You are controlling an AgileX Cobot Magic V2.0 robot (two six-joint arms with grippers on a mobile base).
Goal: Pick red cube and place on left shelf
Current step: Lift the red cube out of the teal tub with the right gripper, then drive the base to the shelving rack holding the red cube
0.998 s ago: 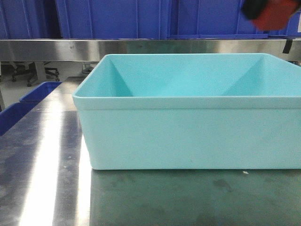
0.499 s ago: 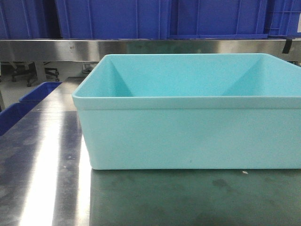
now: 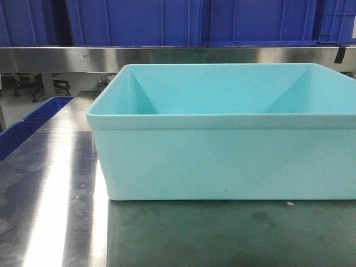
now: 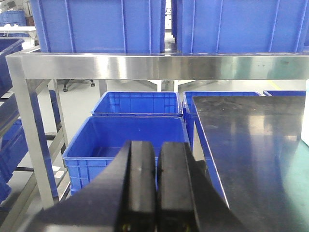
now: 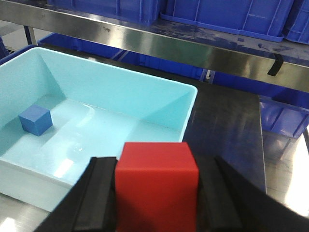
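Observation:
My right gripper (image 5: 157,166) is shut on the red cube (image 5: 157,186) and holds it in the air above the near right part of the pale teal tub (image 5: 120,77). A shelf's steel front rail (image 5: 159,46) runs beyond the tub, with blue crates (image 5: 227,12) on it. The rail also shows in the front view (image 3: 167,58) and in the left wrist view (image 4: 169,66). My left gripper (image 4: 157,150) is shut and empty, low beside the table's left edge, facing the shelf. Neither gripper nor the cube shows in the front view.
A small blue cube (image 5: 35,119) lies in the tub. The tub (image 3: 222,161) stands on a steel-topped table (image 3: 50,194). Blue crates (image 4: 125,140) sit on the floor under the shelf, left of the table (image 4: 251,145). A steel shelf post (image 4: 29,135) stands at left.
Two seconds ago the red cube and gripper showed blurred at the front view's top right. They have since left that view. The tub has not moved.

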